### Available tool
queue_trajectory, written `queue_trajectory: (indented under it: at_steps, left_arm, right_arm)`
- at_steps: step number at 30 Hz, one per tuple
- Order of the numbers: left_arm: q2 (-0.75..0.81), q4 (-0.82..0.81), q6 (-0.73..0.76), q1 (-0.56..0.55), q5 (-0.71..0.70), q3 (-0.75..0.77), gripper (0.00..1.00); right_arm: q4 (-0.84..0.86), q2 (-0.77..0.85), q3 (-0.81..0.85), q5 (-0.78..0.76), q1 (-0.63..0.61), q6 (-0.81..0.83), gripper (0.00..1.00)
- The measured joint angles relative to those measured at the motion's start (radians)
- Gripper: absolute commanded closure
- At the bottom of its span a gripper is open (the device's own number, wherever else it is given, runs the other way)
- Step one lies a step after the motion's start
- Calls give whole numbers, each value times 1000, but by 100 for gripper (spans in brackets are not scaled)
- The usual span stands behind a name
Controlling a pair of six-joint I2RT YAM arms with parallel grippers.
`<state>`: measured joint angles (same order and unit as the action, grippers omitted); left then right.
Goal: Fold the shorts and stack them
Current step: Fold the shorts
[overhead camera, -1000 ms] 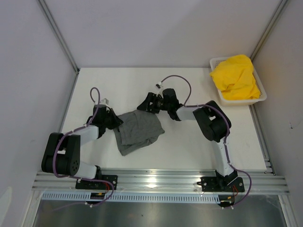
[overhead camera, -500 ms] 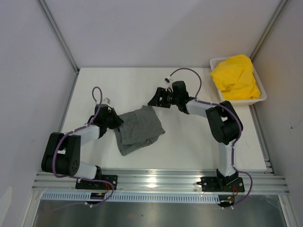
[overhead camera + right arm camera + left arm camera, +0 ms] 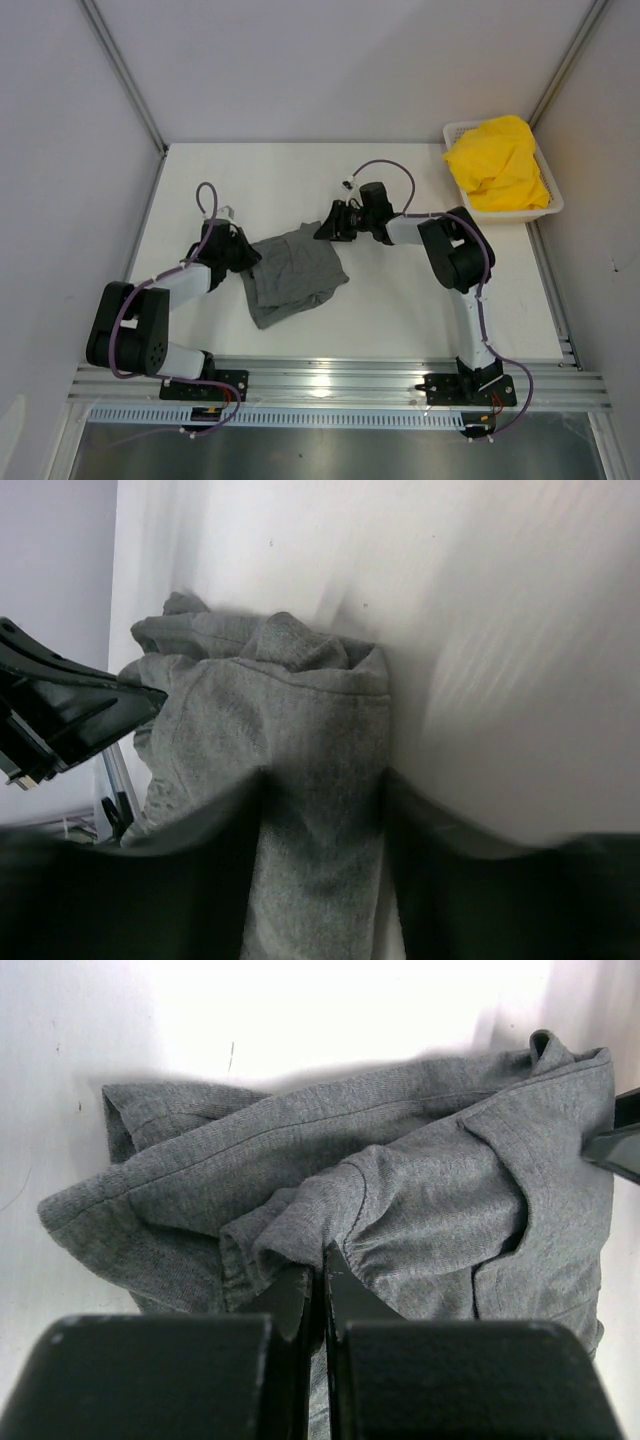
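Pinching the grey shorts (image 3: 293, 272) on the tabletop (image 3: 400, 310) was the left pincer (image 3: 322, 1260); the right pincer (image 3: 322, 780), blurred, seemingly straddled their hem, spread.

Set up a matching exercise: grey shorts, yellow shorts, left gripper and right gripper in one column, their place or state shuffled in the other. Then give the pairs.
1. grey shorts
2. yellow shorts
3. left gripper
4. right gripper

A. in the basket
B. jaws apart, astride grey cloth
C. lying on the table
D. shut on a grey fold

Pairs: 1-C, 2-A, 3-D, 4-B
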<state>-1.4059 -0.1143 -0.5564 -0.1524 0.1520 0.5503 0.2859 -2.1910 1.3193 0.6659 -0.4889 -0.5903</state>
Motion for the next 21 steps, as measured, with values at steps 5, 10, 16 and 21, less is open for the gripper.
queue_trajectory:
  at_steps: [5,10,16,21]
  left_arm:
    - [-17,12,1,-3,0,20,100]
    - [-98,24,8,-5,15,95,100]
    - [-290,21,58,-66,123,277,94]
    - [-354,31,141,-160,150,389,52]
  right_arm:
    - [36,-19,-5,19,0,-34,94]
    - [142,75,-183,-53,0,-69,100]
    - [214,369,-549,-257,-66,-117,72]
    - [177,566,-736,-451,-323,-145,23]
